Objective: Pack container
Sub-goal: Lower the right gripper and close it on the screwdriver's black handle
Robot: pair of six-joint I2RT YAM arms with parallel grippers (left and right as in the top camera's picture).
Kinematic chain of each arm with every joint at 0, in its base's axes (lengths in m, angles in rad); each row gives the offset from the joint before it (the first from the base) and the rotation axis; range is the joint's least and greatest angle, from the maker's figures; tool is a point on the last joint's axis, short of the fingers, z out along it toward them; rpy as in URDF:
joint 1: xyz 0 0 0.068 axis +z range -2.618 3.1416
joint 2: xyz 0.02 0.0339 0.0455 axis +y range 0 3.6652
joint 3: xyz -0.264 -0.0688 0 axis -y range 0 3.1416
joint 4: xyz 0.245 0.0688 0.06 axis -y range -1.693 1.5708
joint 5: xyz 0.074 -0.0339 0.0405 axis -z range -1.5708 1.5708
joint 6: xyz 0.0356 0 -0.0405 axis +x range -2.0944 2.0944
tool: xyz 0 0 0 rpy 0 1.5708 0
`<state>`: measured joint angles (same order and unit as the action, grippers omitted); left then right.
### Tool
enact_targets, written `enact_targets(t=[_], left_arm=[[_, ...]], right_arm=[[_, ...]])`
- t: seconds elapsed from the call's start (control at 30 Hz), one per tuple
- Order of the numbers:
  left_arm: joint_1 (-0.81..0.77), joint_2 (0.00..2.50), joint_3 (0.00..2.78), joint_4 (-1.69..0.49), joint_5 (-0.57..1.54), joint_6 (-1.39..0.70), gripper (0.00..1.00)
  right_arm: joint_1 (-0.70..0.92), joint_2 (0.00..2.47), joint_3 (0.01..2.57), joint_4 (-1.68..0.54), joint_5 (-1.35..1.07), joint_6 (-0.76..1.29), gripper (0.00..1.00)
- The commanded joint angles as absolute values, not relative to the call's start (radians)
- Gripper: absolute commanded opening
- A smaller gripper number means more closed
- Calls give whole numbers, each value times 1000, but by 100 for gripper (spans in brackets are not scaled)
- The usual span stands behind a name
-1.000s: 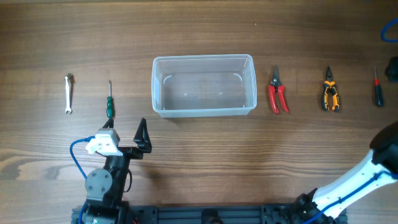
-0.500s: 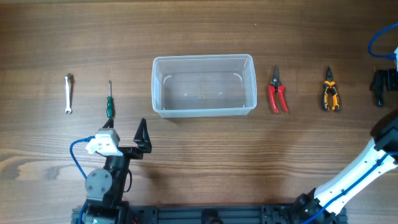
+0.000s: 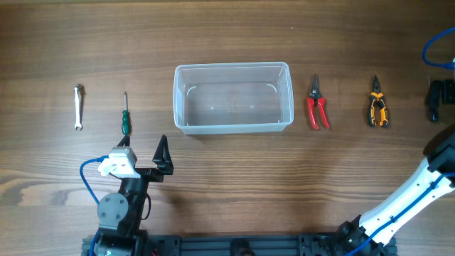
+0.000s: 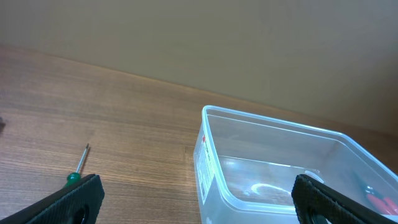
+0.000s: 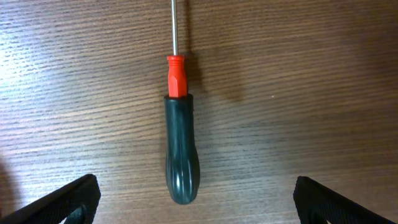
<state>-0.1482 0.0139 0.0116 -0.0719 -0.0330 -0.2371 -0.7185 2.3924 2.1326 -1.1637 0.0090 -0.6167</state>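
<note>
Container sits in the middle of the table in the overhead view. A wrench and a green screwdriver lie well to its left, red cutters and orange pliers to its right. In the left wrist view, the left gripper is spread wide and holds nothing, facing the container's near corner. In the right wrist view, the right gripper is spread wide either side of a black-handled screwdriver, not touching it.

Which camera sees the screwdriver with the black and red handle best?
Right wrist: the black-and-red screwdriver sits mid-picture, its whole handle clear. Overhead, the right gripper mostly hides it. Left wrist misses it.
</note>
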Motion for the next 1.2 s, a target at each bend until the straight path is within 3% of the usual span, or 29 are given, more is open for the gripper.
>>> enact_targets(t=[0.0, 1.17], left_arm=[[-141, 7, 6, -69, -43, -216, 100], [-141, 7, 6, -69, -43, -216, 100]], right_arm=[[-702, 2449, 2157, -1157, 31, -595, 100], [-698, 2512, 2158, -1179, 73, -603, 100]])
